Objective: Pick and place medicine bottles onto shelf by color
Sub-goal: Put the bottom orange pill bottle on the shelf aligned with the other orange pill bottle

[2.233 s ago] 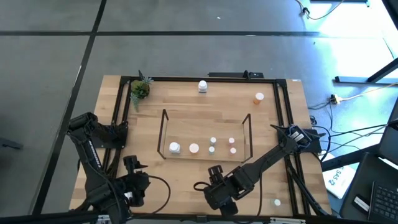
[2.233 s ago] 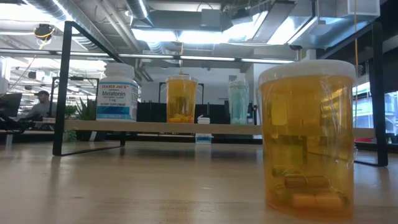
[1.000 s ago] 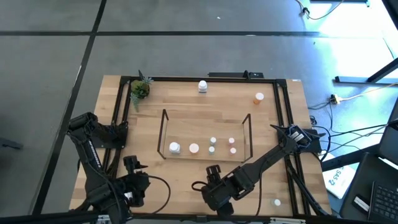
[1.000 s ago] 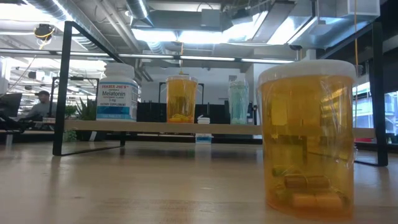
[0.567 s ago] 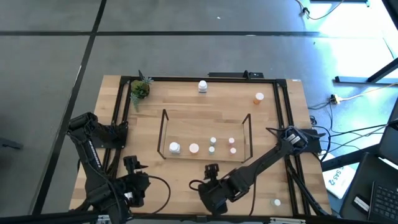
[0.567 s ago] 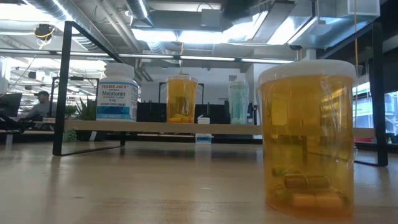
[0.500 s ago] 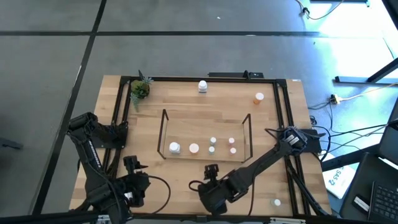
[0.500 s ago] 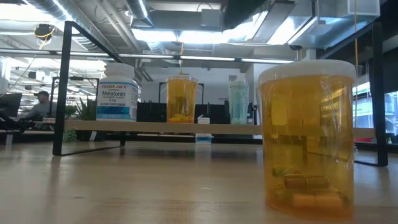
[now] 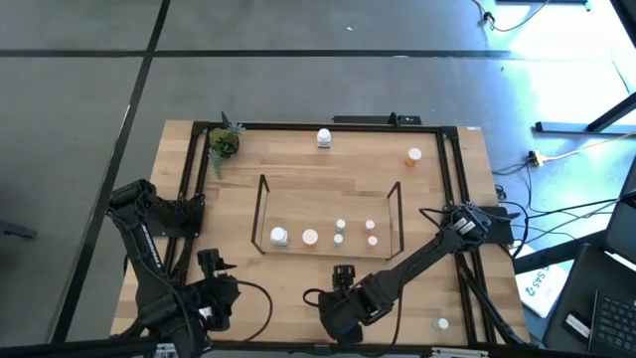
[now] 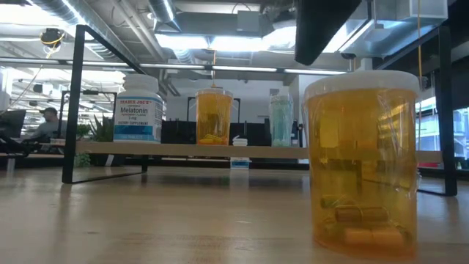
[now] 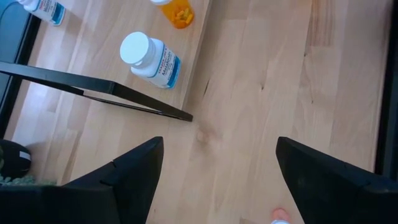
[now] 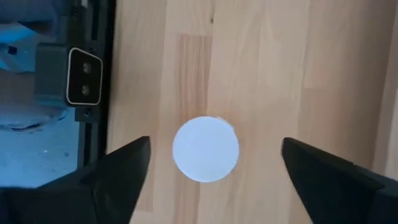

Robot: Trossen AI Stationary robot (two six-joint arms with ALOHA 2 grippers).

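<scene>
The right gripper (image 12: pixel 211 186) hangs directly over a large orange bottle (image 10: pixel 360 158) near the middle of the table's (image 9: pixel 437 199) front edge, its fingers (image 12: pixel 115 171) spread wide on either side of the white cap (image 12: pixel 206 149) and gripping nothing; centred like this, it looks lined up for a straight descent onto the bottle; the low view shows a dark part of that arm just above the cap.

The left gripper (image 11: pixel 214 180) waits near the front left corner, fingers likewise spread and empty, aimed toward the shelf's left end.

The wire shelf (image 9: pixel 328 214) stands mid-table; four bottles sit in a row along its front side: a white melatonin bottle (image 11: pixel 150 56) at the left end, an orange bottle (image 10: pixel 213 116) beside it, a teal bottle (image 10: pixel 281 117) next, and one further right whose colour I cannot tell; the order suggests sorting by colour, so the large orange bottle probably belongs beside its orange match.

Off the shelf I count five: the one under the right gripper, a small pink one by the left gripper, a white bottle (image 9: pixel 324 137) at the middle of the back edge, an orange bottle (image 9: pixel 413 155) near the back right corner, and a small white-capped bottle (image 9: pixel 442 322) at the front right corner; one potted plant (image 9: pixel 224 142) occupies the back left corner.
</scene>
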